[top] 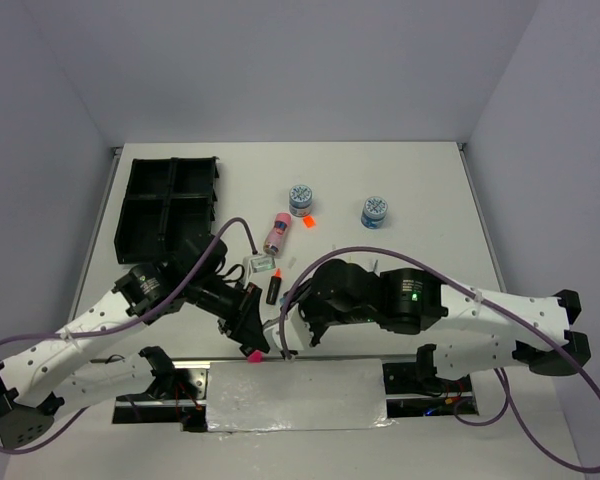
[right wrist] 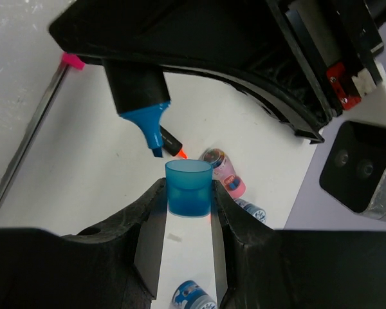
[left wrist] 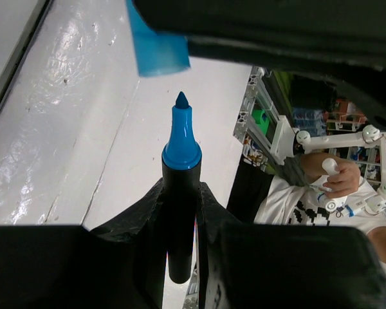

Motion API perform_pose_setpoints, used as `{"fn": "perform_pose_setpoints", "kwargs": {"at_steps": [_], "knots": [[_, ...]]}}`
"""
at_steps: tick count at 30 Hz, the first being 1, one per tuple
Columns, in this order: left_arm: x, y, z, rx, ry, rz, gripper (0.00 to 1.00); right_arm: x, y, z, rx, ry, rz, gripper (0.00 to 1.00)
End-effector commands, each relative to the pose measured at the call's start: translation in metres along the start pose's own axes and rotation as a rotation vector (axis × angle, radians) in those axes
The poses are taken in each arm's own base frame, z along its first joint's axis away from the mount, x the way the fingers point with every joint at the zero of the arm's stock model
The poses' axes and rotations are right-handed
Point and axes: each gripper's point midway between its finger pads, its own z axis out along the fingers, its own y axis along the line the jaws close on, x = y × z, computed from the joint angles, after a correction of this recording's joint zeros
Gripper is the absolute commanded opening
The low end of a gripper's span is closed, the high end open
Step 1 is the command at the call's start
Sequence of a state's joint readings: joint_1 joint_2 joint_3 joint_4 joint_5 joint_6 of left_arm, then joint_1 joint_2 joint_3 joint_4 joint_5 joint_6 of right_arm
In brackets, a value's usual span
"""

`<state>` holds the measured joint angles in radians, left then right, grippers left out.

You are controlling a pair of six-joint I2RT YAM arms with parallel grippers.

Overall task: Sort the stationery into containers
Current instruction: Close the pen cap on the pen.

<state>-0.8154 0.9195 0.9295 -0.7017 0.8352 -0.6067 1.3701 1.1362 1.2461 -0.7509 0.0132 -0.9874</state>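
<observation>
Marker [left wrist: 180,174] with a bare blue tip is clamped in your left tool [left wrist: 180,212], near the front edge of the tabletop [top: 410,180]. Your right tool [right wrist: 189,212] is clamped on a blue cap [right wrist: 189,188], just below that tip and not touching it. Black organiser tray [top: 126,215] sits far left, well apart. Pink tube [top: 277,232], orange-tipped uncapped marker [top: 274,290], left tub [top: 301,198], right tub [top: 374,211] and neon square [top: 308,222] lie loose on the tabletop

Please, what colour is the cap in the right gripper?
The cap is blue; right wrist view shows it best.
</observation>
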Motion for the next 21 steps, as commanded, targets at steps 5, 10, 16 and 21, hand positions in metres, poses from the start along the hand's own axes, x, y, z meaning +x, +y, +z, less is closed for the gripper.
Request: {"fn": "perform_pose_setpoints", "kwargs": {"at_steps": [5,10,16,21], "knots": [[-0.013,-0.008,-0.001,0.009,-0.039,0.054,0.00,-0.019,0.006,-0.007,-0.021,-0.004,-0.036,0.00],[-0.016,-0.007,-0.001,0.003,-0.046,0.060,0.00,-0.021,0.009,-0.008,-0.013,0.007,-0.038,0.00],[-0.020,-0.006,0.002,0.009,-0.056,0.062,0.00,-0.029,0.013,0.002,-0.036,0.015,-0.076,0.00],[-0.023,-0.008,0.004,0.023,-0.071,0.068,0.00,-0.035,0.011,0.012,-0.053,0.082,-0.132,0.00]]}}
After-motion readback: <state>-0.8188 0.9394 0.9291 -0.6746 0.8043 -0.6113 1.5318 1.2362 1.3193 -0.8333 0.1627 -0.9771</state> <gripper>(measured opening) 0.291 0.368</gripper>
